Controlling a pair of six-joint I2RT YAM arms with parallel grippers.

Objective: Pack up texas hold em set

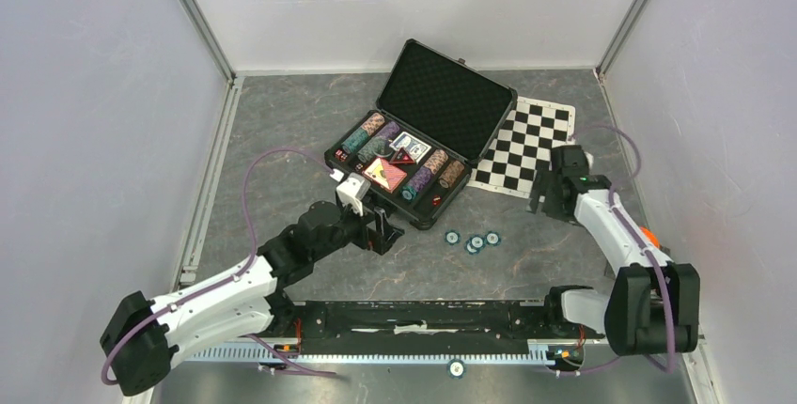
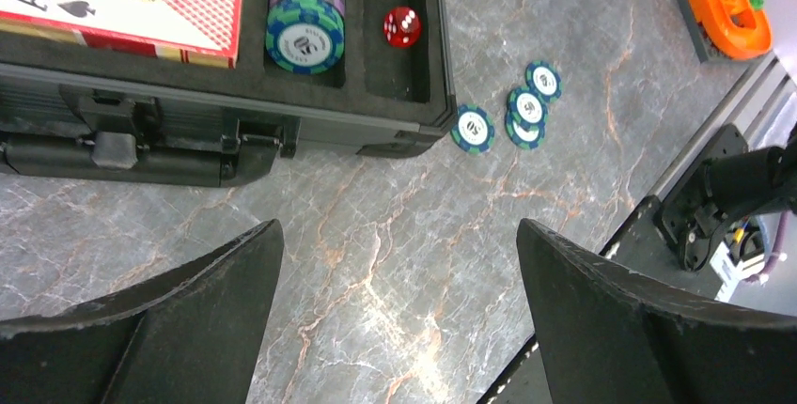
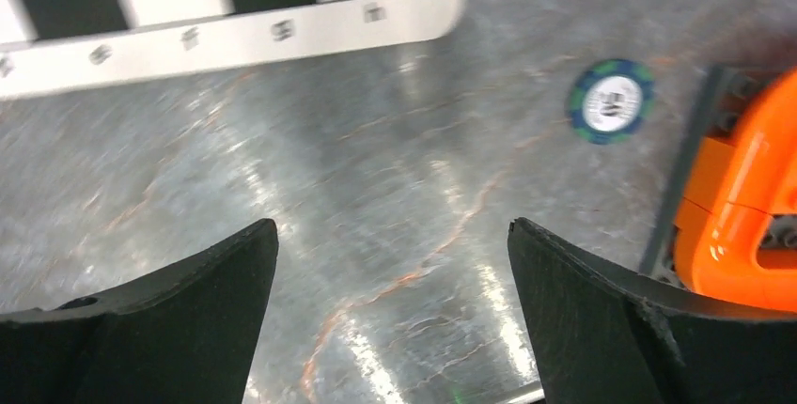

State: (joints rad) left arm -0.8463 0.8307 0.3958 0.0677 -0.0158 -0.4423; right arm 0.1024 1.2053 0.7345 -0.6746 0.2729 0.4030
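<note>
Light was even and bright, shadows soft.
My right wrist view smeared with motion; glare streaked the table [image 3: 376, 188].

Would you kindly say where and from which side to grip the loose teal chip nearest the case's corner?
Probably its rim, pinched across opposite edges from straight above: the teal chip lies flat on the table beside the case, apart from the other chips, so only its thin edge offers purchase.

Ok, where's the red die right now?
Left wrist view, upper middle: the red die lies in the end slot of the case, beside the chip row.
</note>
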